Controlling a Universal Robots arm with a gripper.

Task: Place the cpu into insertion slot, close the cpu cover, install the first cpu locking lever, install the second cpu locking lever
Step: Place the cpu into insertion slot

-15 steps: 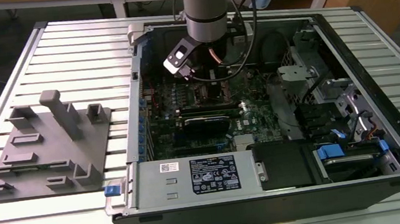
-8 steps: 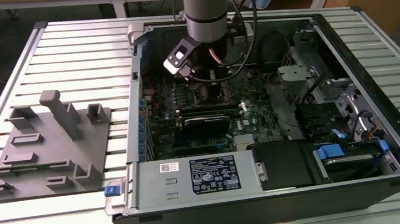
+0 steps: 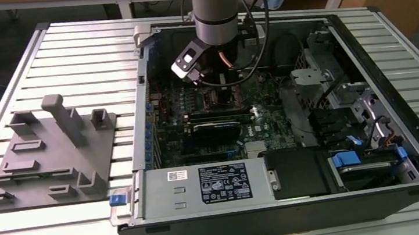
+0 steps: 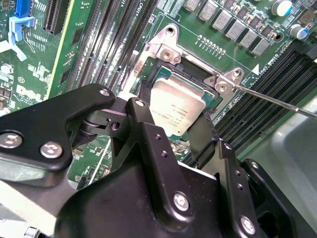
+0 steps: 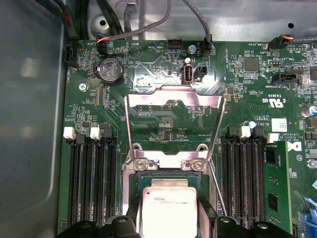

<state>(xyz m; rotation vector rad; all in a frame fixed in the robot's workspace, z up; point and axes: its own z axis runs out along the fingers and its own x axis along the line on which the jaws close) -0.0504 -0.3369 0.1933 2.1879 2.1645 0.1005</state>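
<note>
**A:** Second wrist view: where is the cpu (image 4: pixel 177 110)?

**B:** Directly beneath my gripper (image 4: pixel 174 131). It lies in the insertion slot (image 5: pixel 168 176) with its silver top facing the tool.

**A:** Long axis?

**B:** It looks near square, so I cannot pick one. Its edges run parallel to the memory slots (image 5: pixel 94 183). Beyond it, the cpu cover (image 5: pixel 173 101) stands swung open.

**A:** Grip?

**B:** I cannot tell whether my gripper clamps the cpu.

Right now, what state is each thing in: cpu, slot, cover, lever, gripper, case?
cpu: lying flat in the insertion slot, metal top up.
insertion slot: filled by the cpu.
cpu cover: swung open, up off the slot.
locking lever: unlatched, swung free.
gripper: low over the cpu.
computer case: side open.
</note>
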